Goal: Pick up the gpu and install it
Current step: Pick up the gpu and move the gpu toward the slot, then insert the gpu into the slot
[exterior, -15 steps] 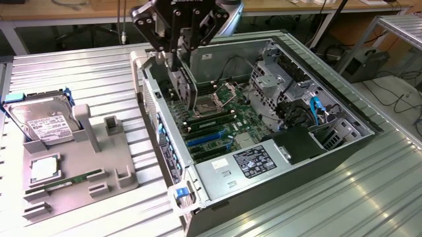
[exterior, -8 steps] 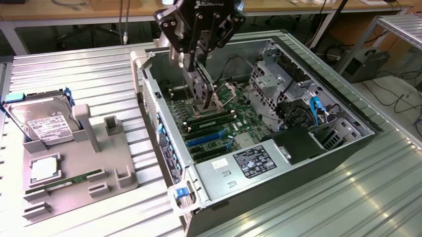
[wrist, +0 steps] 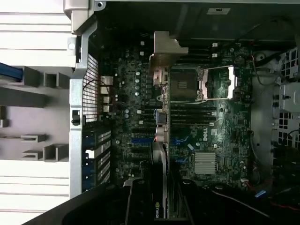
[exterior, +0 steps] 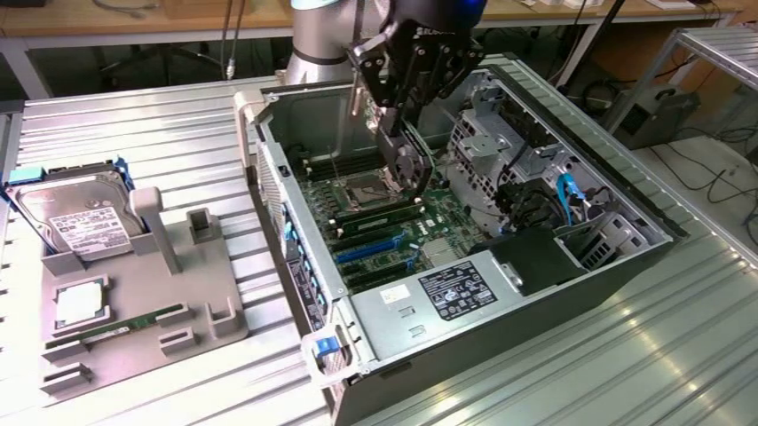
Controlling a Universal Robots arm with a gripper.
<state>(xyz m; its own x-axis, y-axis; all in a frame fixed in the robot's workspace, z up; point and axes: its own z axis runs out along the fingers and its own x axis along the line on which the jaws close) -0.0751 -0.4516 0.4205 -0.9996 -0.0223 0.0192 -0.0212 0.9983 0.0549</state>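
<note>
The gpu [wrist: 159, 150] is cut off by the wrist view's edge.

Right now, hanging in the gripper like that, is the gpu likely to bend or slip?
Probably stiff: the gpu hangs straight from the gripper with no sag. Likely fragile, being a thin card. Its metal bracket at one end may make it tip that way.

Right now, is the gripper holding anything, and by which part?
Yes: the gripper pinches the thin flat black gpu with a silvery bracket by its upper edge, over the open case.
</note>
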